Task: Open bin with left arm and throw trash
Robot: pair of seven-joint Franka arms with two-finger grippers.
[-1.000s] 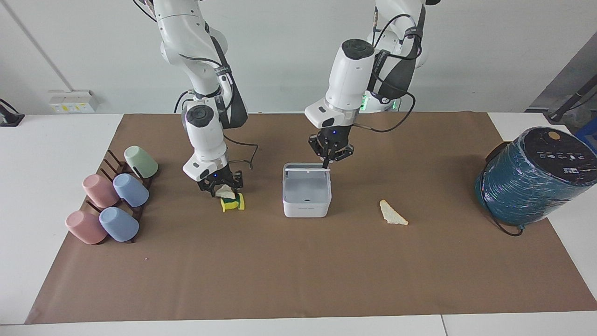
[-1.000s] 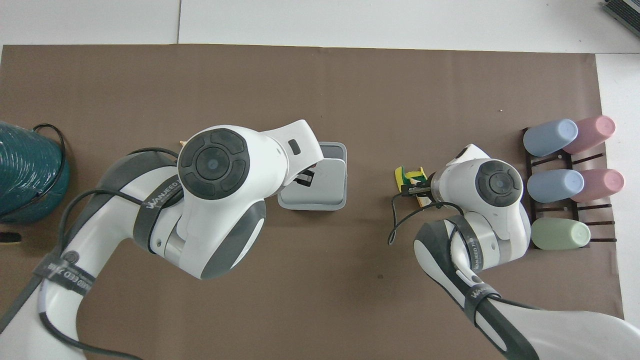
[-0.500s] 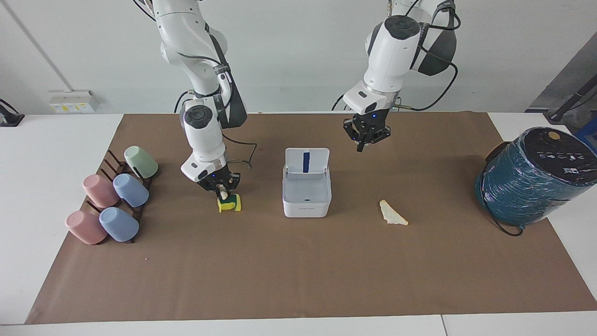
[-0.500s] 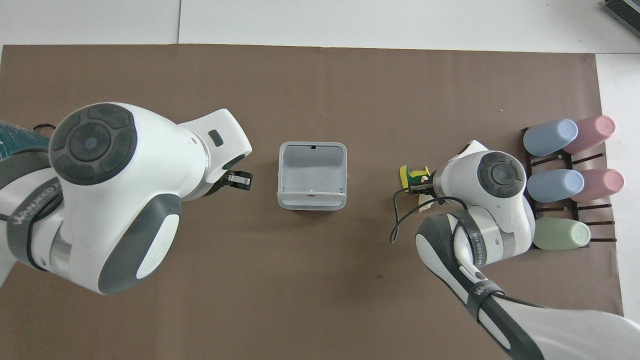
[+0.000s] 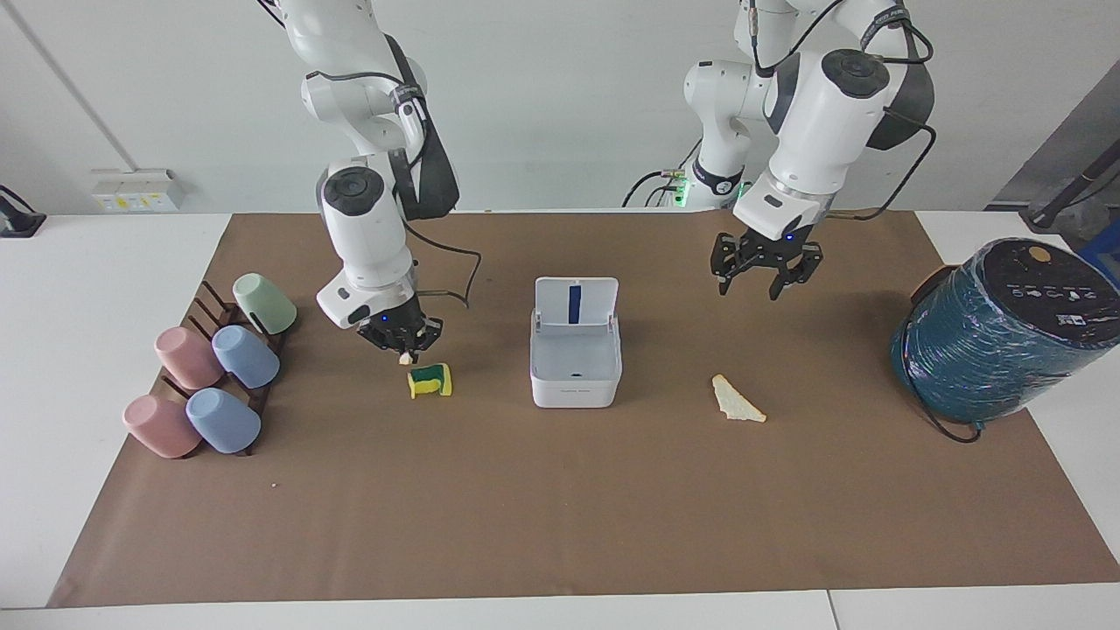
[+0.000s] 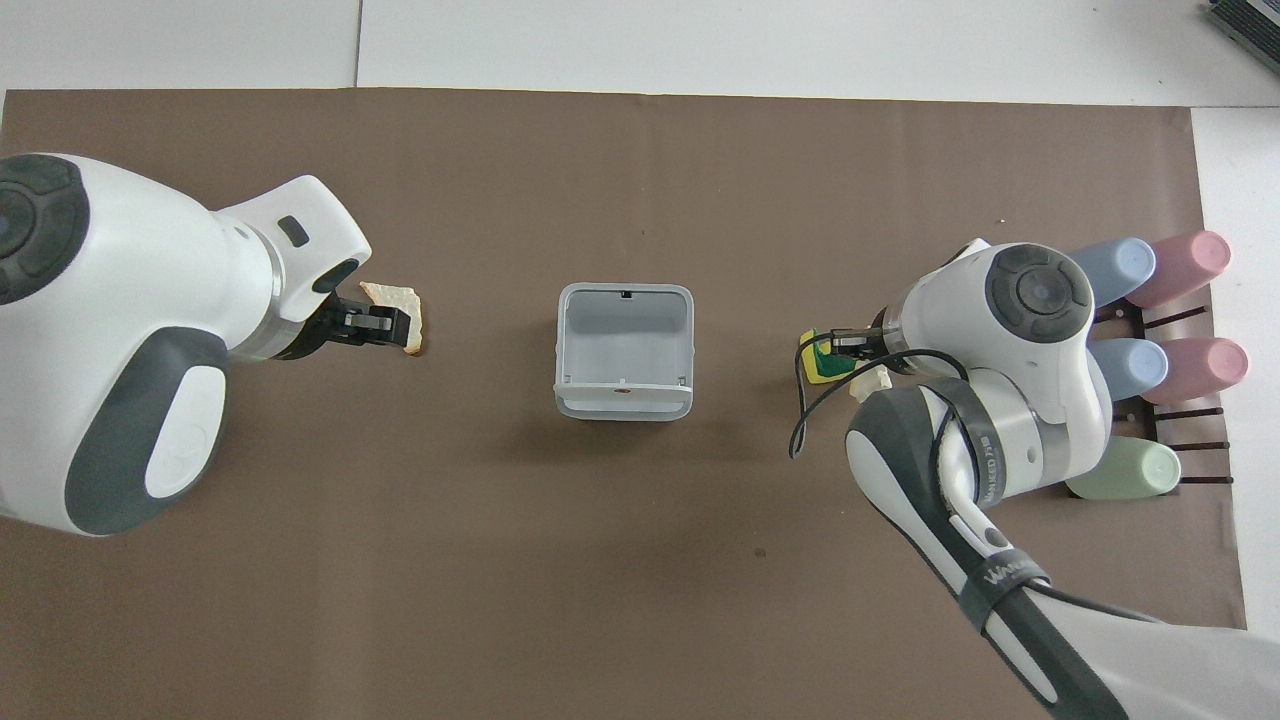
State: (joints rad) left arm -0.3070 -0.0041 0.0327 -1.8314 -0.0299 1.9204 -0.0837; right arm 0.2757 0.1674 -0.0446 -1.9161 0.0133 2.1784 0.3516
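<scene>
Bin (image 5: 575,354) lid is up. My right hand (image 5: 404,343), beside the bin over the sponge (image 5: 430,381), pinches a cream scrap (image 5: 405,357); left hand (image 5: 762,273) hangs released. Next: carry it over the bin and drop.

White square bin (image 5: 575,363) at frame centre, lid up, blue strip showing. Cream wedge (image 5: 737,401) flat at lower right of it. Yellow-green sponge piece (image 5: 430,381) at left; second cream scrap (image 5: 405,357) pinched in right claw (image 5: 403,350).
</scene>
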